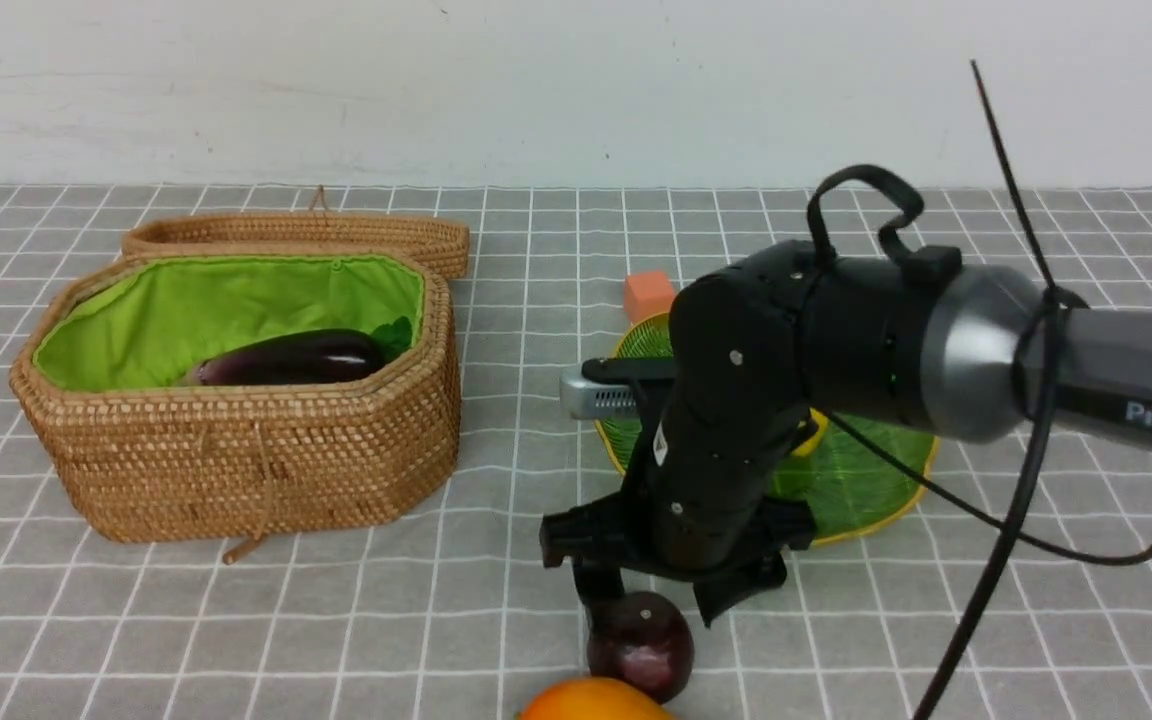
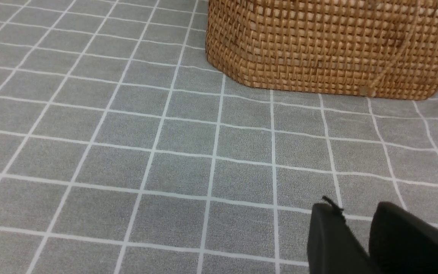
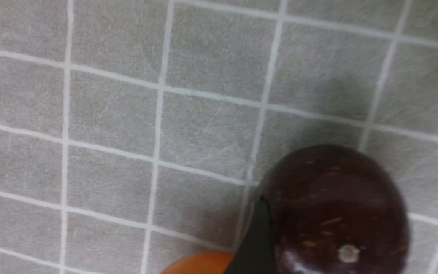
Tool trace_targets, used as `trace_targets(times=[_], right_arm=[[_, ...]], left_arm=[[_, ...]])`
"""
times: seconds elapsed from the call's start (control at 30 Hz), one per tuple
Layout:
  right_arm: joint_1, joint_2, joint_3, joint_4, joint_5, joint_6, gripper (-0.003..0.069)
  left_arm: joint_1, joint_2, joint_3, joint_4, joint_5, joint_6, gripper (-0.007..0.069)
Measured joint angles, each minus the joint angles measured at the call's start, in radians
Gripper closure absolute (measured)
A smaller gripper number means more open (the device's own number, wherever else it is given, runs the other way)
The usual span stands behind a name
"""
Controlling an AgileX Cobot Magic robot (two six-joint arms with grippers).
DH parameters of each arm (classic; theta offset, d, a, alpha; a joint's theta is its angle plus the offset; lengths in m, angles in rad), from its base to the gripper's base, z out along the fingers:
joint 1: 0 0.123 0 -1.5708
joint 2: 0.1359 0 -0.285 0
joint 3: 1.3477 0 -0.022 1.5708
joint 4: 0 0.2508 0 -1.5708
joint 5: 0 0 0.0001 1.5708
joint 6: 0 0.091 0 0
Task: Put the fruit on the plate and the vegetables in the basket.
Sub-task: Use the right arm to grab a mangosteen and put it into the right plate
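Fruit-transfer step in hand: the right arm's jaws [image 1: 654,598] stand spread about the dark plum [image 1: 648,645], on the counter [image 1: 416,620] beside the mango [image 1: 596,702]; next, presumably, centre, close, lift to the plate [image 1: 861,490].

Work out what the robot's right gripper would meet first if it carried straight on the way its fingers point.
Probably the dark maroon fruit, just ahead of and partly between the open fingers; depth is hard to judge.
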Motion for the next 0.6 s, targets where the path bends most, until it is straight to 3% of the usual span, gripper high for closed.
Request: trace_targets(times=[0.37,0.6], right_arm=[[0.0,0.046,0.004,0.033,0.008,-0.003,0.0069],[0.0,0.042,0.004,0.033,0.008,-0.015,0.0112]], left_arm=[[0.0,0.0,0.0,0.0,0.0,0.0,0.0449],[0.0,0.0,0.0,0.0,0.0,0.0,0.0449]])
